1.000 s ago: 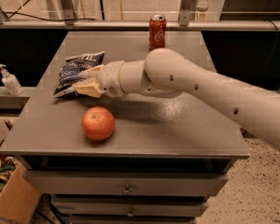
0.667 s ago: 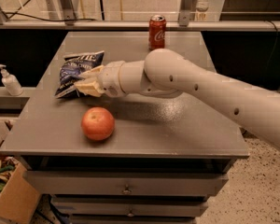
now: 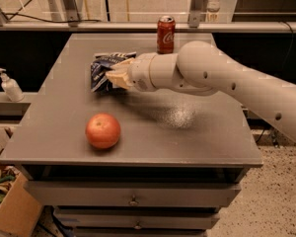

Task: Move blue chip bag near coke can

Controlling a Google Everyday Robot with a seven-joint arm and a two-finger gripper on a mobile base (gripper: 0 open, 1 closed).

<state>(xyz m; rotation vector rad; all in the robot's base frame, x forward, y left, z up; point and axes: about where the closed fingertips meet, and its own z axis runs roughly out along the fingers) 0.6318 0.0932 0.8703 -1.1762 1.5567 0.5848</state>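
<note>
The crinkled dark-blue foil chip bag (image 3: pixel 102 68) is left of centre, toward the far edge of the table (image 3: pixel 197 132), clamped in my gripper (image 3: pixel 116 78). The red aluminium coke can (image 3: pixel 166 33) stands at the far edge, apart to the right. Grasp complete; carry and release beside the can remain.

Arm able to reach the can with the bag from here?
Probably yes. The tool grips the bag, nothing stands between it and the can, and the apple sits off that path near the front edge.
</note>
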